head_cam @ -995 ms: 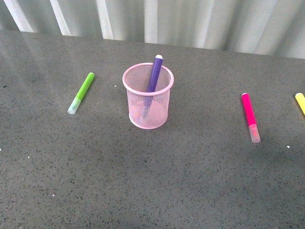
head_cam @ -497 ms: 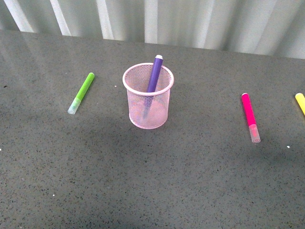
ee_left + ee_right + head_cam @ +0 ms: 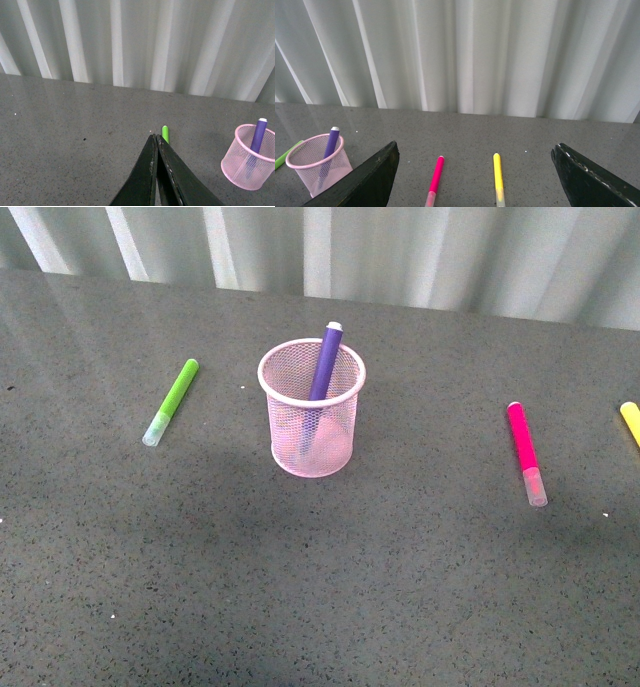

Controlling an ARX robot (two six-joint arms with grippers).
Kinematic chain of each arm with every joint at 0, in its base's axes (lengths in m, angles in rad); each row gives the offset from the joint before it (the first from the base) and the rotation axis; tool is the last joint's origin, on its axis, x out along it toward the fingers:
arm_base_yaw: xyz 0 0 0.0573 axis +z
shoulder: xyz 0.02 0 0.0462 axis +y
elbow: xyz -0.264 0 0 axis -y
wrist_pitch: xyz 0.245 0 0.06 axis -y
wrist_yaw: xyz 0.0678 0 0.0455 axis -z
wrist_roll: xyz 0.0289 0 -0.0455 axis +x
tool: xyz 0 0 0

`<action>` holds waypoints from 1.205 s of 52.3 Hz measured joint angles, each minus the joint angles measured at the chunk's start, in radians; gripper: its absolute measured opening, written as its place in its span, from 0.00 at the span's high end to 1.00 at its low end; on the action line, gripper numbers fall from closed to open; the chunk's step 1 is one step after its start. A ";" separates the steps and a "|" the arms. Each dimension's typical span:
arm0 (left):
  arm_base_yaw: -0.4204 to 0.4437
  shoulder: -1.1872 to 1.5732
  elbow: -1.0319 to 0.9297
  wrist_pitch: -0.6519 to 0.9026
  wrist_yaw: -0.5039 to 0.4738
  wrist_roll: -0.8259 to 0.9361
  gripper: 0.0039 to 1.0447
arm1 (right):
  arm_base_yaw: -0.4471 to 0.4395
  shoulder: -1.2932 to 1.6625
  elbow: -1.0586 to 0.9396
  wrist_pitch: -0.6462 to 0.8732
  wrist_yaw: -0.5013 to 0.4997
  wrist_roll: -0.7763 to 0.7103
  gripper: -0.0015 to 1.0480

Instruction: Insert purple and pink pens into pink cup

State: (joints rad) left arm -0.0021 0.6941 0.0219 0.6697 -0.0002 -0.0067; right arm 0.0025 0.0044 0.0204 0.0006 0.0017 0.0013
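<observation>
1. Presently the purple pen (image 3: 322,367) stands inside the pink cup (image 3: 338,435), tilted so that it leans on the far rim. The cup is shorter than the pen, so the pen's upper end projects above it.
2. The pink pen (image 3: 520,439) lies flat on the grey table (image 3: 300,597), well apart from the cup on the robot's right, with its clear cap toward the robot. By this layout, 1 of 2 insertions is done.
3. A lime-green marker (image 3: 172,400) lies to the left of the cup. A yellow marker (image 3: 630,419) lies beyond the pink pen at the right edge. Neither belongs to the task.
4. The left gripper (image 3: 155,137) has its fingers pressed together with nothing between them, and is moving, though no task pen lies on its side.
5. The right gripper (image 3: 475,146) is empty, its jaws spread wide. The pink pen lies on its side of the table, so this spread suits a descent onto it.
6. The front view shows the whole layout but neither arm, so only the wrist views reveal the gripper states. The right wrist view shows much more of the yellow marker, which the front view crops. The left wrist view shows only 1 end of the green marker, the rest being hidden behind the fingers.
</observation>
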 joint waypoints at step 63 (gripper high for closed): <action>0.000 -0.642 -0.001 -0.649 0.000 0.000 0.97 | 0.000 0.000 0.000 0.000 0.000 0.000 0.07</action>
State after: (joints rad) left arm -0.0021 0.0525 0.0212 0.0204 -0.0002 -0.0063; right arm 0.0025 0.0044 0.0204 0.0006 0.0021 0.0013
